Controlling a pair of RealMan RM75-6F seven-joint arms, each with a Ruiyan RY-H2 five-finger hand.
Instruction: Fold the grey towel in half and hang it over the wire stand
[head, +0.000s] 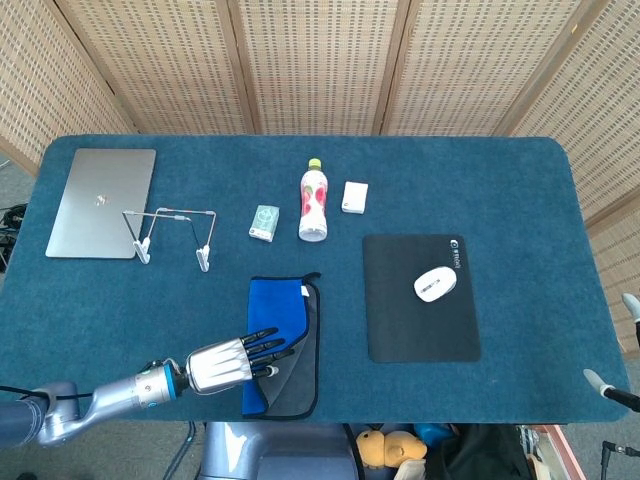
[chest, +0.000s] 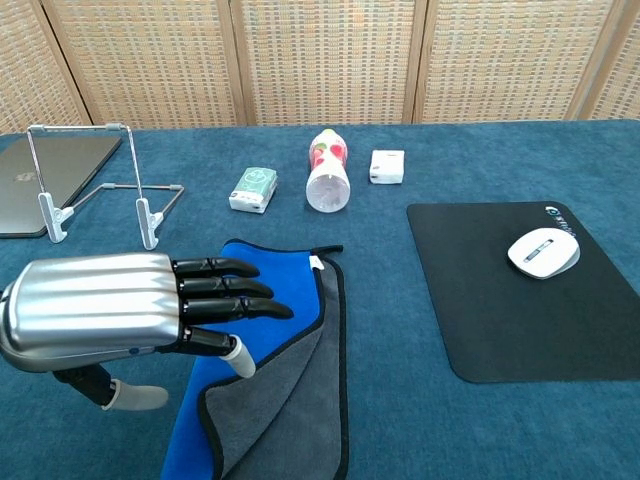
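The towel (head: 283, 345) (chest: 285, 380) lies folded on the table's near edge, blue side up on the left and grey side showing at the near right. My left hand (head: 232, 361) (chest: 120, 316) hovers over its near-left part, fingers stretched out and apart, holding nothing. The wire stand (head: 172, 234) (chest: 95, 180) stands upright at the far left, next to the laptop. Only two fingers of my right hand (head: 605, 385) show at the lower right edge of the head view.
A silver laptop (head: 102, 202) lies at the far left. A small box (head: 264, 222), a bottle lying down (head: 313, 203) and a white box (head: 354, 196) sit mid-table. A white mouse (head: 435, 284) rests on the black pad (head: 420, 297) at right.
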